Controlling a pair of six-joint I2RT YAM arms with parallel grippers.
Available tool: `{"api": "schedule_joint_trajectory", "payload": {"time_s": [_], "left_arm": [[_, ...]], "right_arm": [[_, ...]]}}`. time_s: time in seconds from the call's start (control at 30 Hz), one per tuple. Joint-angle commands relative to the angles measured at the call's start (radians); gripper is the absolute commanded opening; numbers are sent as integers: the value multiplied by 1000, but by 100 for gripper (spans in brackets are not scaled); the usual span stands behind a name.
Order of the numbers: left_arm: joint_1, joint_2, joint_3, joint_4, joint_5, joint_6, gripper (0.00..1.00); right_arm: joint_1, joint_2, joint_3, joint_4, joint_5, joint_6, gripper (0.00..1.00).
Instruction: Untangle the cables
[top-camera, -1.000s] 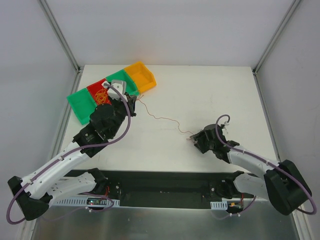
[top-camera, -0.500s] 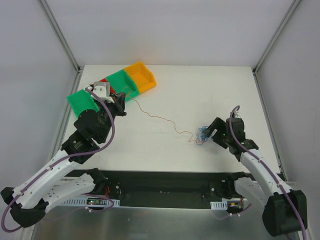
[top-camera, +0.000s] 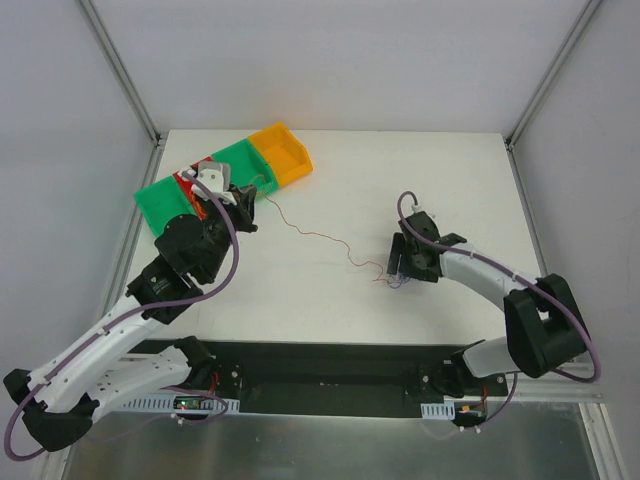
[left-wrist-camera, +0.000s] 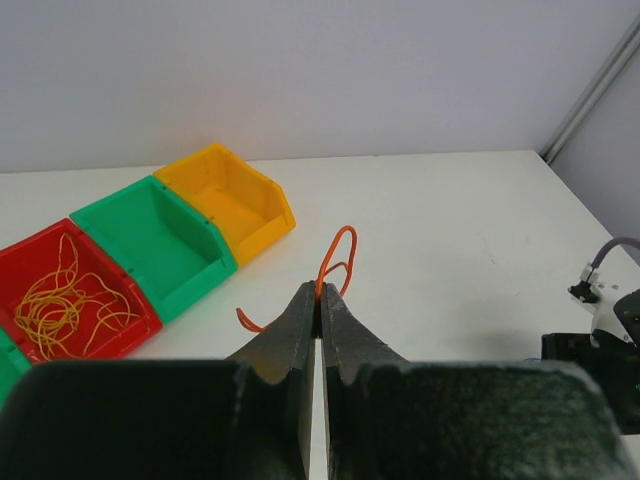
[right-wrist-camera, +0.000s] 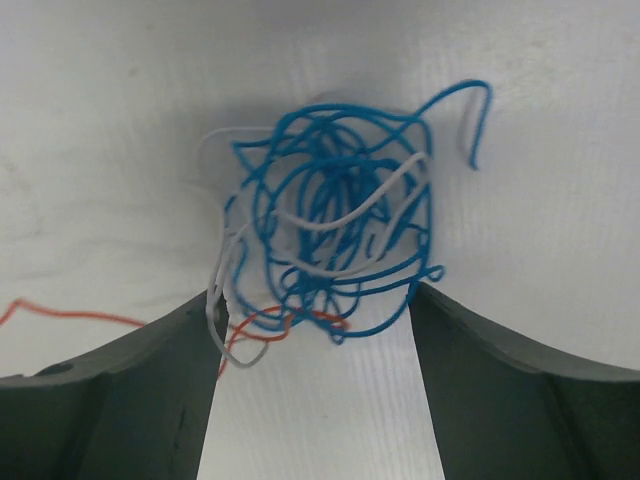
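A clump of thin blue and white cables (right-wrist-camera: 330, 230) lies on the white table, with one orange strand at its lower edge. My right gripper (right-wrist-camera: 312, 300) is open, pointing down with one finger on each side of the clump; from above (top-camera: 402, 268) it hides most of it. A long orange wire (top-camera: 320, 237) runs from the clump across the table to my left gripper (top-camera: 252, 203). The left gripper (left-wrist-camera: 320, 292) is shut on the end of that orange wire (left-wrist-camera: 340, 250), which loops up above the fingertips.
A row of small bins stands at the table's back left: yellow (top-camera: 282, 153), green (top-camera: 240, 160), red (left-wrist-camera: 70, 300) holding loose yellow-orange wires, and another green (top-camera: 160, 203). My left arm covers part of the red bin from above.
My right gripper has swung left onto the clump and now straddles it. My left gripper, still holding the orange wire, has shifted slightly to the right near the bins.
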Motion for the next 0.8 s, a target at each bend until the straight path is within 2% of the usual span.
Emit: {"api": "schedule_joint_trajectory", "payload": {"time_s": [0.0, 0.07, 0.27, 0.43, 0.53, 0.77], "left_arm": [[-1, -38, 127, -48, -57, 80, 0], [2, -77, 209, -103, -112, 129, 0], [-1, -206, 421, -114, -272, 296, 0], [0, -213, 513, -114, -367, 418, 0], [-1, -213, 494, -126, -377, 363, 0], [0, -57, 426, -296, -156, 53, 0]], "right_arm": [[-25, 45, 45, -135, 248, 47, 75], [-95, 48, 25, -99, 199, 44, 73], [-266, 122, 23, -55, 67, 4, 63], [-353, 92, 14, -39, 73, 13, 66], [-381, 88, 29, -36, 78, 1, 66], [-400, 108, 51, -4, 41, -59, 66]]}}
